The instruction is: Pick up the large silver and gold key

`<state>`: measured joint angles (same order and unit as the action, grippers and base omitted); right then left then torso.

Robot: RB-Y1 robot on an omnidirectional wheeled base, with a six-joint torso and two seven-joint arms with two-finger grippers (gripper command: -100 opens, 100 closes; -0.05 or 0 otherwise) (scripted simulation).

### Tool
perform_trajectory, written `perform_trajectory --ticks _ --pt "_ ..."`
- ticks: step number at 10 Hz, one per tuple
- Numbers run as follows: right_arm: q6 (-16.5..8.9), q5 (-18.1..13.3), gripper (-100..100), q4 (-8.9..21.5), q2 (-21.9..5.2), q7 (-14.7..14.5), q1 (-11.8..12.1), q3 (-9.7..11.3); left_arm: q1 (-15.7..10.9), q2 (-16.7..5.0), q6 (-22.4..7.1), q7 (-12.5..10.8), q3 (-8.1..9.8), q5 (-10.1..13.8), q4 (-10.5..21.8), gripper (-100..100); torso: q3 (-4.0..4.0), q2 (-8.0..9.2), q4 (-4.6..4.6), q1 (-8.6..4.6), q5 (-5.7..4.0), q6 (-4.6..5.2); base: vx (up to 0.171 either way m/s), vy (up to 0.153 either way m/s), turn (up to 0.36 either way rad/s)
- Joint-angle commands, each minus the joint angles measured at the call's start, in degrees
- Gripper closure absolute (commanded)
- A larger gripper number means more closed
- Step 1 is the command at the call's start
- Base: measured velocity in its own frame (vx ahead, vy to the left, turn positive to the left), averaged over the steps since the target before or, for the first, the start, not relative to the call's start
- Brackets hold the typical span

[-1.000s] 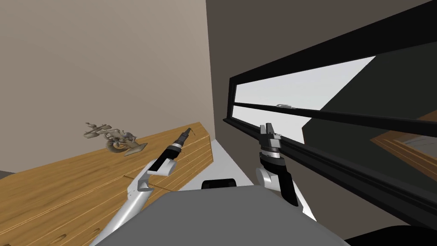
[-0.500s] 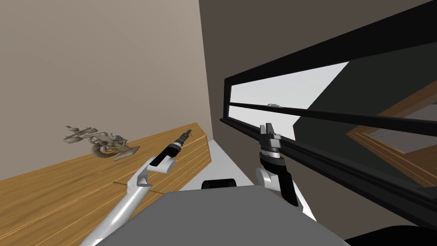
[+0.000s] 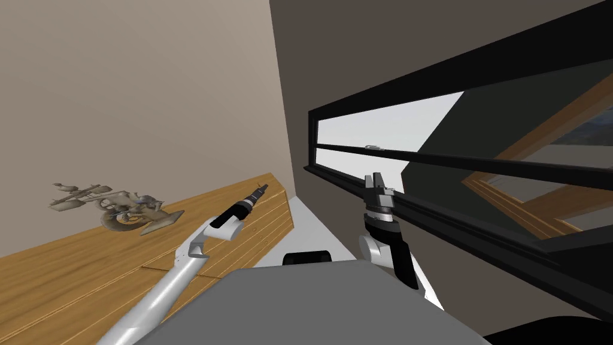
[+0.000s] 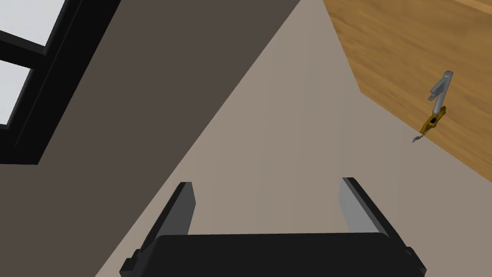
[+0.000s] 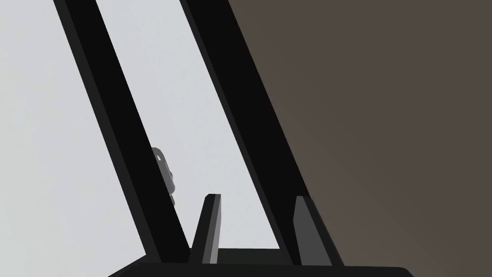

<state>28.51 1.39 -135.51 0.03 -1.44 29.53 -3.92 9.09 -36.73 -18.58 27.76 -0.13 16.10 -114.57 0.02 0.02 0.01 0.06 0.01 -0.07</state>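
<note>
Key flat on wood surface, near edge. Likely rigid, light, thin, slippery. Best gripped across silver shaft. Left hand fingers apart, empty; right hand likewise.

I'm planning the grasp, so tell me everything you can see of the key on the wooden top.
The key has a silver-grey shaft with a bit at one end, a gold head and a short chain trailing from it. It lies on the wooden top near its edge. The open left gripper is apart from it.
</note>
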Motion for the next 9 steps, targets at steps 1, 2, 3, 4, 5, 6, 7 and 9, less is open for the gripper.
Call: perform_trajectory --ticks 1,2,3,4,5,6,7,9 --pt "0.0 0.0 0 0.0 0.0 0.0 0.0 0.0 -1.16 -2.56 -2.86 0.57 -0.48 2.09 1.59 -100 0.0 0.0 0.0 0.0 0.0 0.0 0.004 -0.036 -0.12" --pt "0.0 0.0 0 0.0 0.0 0.0 0.0 0.0 -1.16 -2.56 -4.62 0.57 -0.48 2.09 1.59 -100 -0.02 -0.03 0.0 -0.03 -0.01 0.03 0.005 -0.027 -0.075" --pt "0.0 0.0 0 0.0 0.0 0.0 0.0 0.0 -1.94 -4.94 -6.22 0.89 -0.85 4.01 2.86 -100 -0.02 -0.04 -0.01 -0.01 0.0 0.01 0.012 -0.029 -0.128" --pt "0.0 0.0 0 0.0 0.0 0.0 0.0 0.0 -1.94 -4.94 -7.8 0.89 -0.85 4.01 2.86 -100 -0.04 -0.07 -0.01 -0.01 -0.01 0.03 0.016 -0.019 -0.069" --pt "0.0 0.0 0 0.0 0.0 0.0 0.0 0.0 -1.94 -4.94 -8.24 0.89 -0.85 4.01 2.86 -100 -0.04 -0.07 -0.02 0.01 0.0 0.0 0.01 -0.005 0.007" --pt "0.0 0.0 0 0.0 0.0 0.0 0.0 0.0 -2.66 -7.34 -10.41 1.09 -1.23 5.95 4.13 -100 -0.03 -0.06 -0.01 0.06 0.01 -0.01 0.023 -0.013 -0.128" --pt "0.0 0.0 0 0.0 0.0 0.0 0.0 0.0 -2.66 -7.34 -11.58 1.09 -1.23 5.95 4.13 -100 -0.05 -0.09 -0.02 0.05 0.01 0.03 0.025 -0.01 -0.067" --pt "0.0 0.0 0 0.0 0.0 0.0 0.0 0.0 -3.32 -9.74 -14.75 1.19 -1.64 7.89 5.4 -100 -0.08 -0.15 -0.03 0.05 0.01 0.02 0.036 -0.009 -0.079"
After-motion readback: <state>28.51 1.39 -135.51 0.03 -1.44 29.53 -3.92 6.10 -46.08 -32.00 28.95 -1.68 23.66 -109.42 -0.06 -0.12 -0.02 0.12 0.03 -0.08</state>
